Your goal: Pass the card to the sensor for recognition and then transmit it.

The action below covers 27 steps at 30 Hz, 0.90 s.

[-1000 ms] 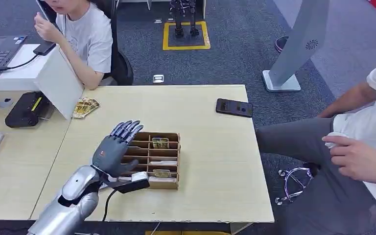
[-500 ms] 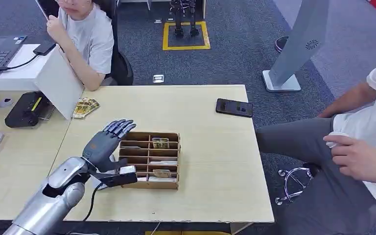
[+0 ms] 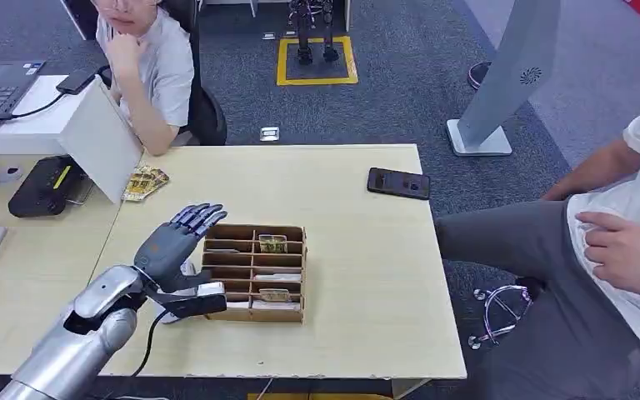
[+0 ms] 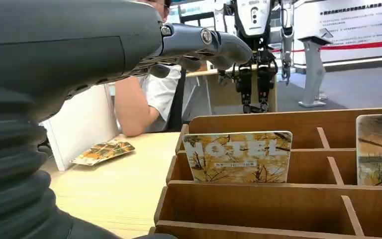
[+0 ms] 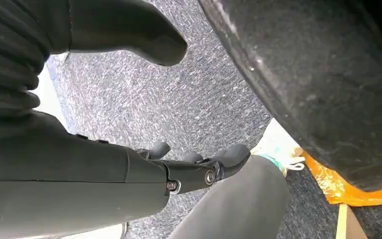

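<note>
While the left hand (image 3: 171, 246) hovers over the desk (image 3: 358, 292) just beside the left end of the wooden tray (image 3: 293, 315), its fingers (image 3: 200, 215) are stretched out and apart, holding nothing. One card (image 3: 272, 243) stands upright in a rear compartment of the tray; another card (image 3: 275, 294) stands in a compartment nearer the front. From the left wrist, the card (image 4: 238, 157) reads "HOTEL". More cards (image 3: 145, 182) lie flat near the white box (image 3: 100, 137) at the desk's far left. A phone (image 3: 398, 183) lies near the desk's right edge. The right hand (image 5: 144, 174) hangs over grey carpet, fingers (image 5: 231, 154) loosely extended, empty.
</note>
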Tool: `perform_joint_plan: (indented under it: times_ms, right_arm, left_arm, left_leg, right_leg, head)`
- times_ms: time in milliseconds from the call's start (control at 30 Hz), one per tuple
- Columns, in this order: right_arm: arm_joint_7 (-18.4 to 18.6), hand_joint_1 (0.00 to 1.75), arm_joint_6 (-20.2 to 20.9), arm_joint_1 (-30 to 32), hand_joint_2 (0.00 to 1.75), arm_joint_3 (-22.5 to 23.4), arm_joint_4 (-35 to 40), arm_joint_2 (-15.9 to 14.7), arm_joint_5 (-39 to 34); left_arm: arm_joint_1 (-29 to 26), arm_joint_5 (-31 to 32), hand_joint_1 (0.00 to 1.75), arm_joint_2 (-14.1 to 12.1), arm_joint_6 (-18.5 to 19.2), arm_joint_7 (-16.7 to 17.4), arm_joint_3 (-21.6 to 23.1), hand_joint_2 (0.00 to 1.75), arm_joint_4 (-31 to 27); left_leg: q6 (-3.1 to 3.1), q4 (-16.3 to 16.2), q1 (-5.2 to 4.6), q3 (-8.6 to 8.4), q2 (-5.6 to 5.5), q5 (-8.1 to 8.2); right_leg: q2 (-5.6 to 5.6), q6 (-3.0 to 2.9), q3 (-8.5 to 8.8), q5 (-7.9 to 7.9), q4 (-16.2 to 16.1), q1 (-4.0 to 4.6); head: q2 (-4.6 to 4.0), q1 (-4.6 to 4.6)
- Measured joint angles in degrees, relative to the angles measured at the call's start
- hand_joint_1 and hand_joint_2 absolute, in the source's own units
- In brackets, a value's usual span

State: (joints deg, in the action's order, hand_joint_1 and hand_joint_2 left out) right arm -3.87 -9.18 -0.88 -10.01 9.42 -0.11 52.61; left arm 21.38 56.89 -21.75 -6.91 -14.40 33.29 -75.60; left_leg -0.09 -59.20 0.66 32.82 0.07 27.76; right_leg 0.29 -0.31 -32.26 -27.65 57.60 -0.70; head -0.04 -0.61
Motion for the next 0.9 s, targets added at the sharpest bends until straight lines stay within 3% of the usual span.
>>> perform_joint_plan:
  times_ms: [167, 467, 900]
  right_arm:
    - [0.02, 0.0, 0.02, 0.0, 1.75, 0.04, 0.0, 0.0, 0.0]
    - [-0.17, 0.0, 0.11, -0.04, 1.75, 0.13, 0.0, 0.2, 0.37]
    - [-0.17, 0.0, 0.09, -0.06, 1.75, 0.13, 0.0, 0.35, 0.44]
  left_arm:
    - [-0.01, -1.24, 0.0, -0.26, 1.24, -0.72, 0.0, 1.75, -0.48]
    - [-0.21, -10.16, 0.0, -0.66, 5.66, -4.63, 0.0, 1.75, -4.72]
    - [-0.27, -10.64, 0.0, -0.66, 5.81, -4.74, 0.0, 1.75, -6.1]
  left_leg:
    - [0.0, 0.0, 0.0, 0.0, 0.0, 0.0]
    - [0.0, 0.0, -0.01, 0.03, -0.01, 0.0]
    - [0.0, 0.0, -0.01, 0.03, -0.01, 0.0]
  right_leg:
    - [0.0, 0.0, 0.0, 0.0, 0.0, 0.0]
    - [-0.01, 0.0, 0.0, 0.0, 0.0, 0.0]
    - [-0.01, 0.0, 0.0, 0.0, 0.0, 0.0]
  head:
    - [0.0, 0.02]
    - [0.0, 0.02]
    - [0.0, 0.02]
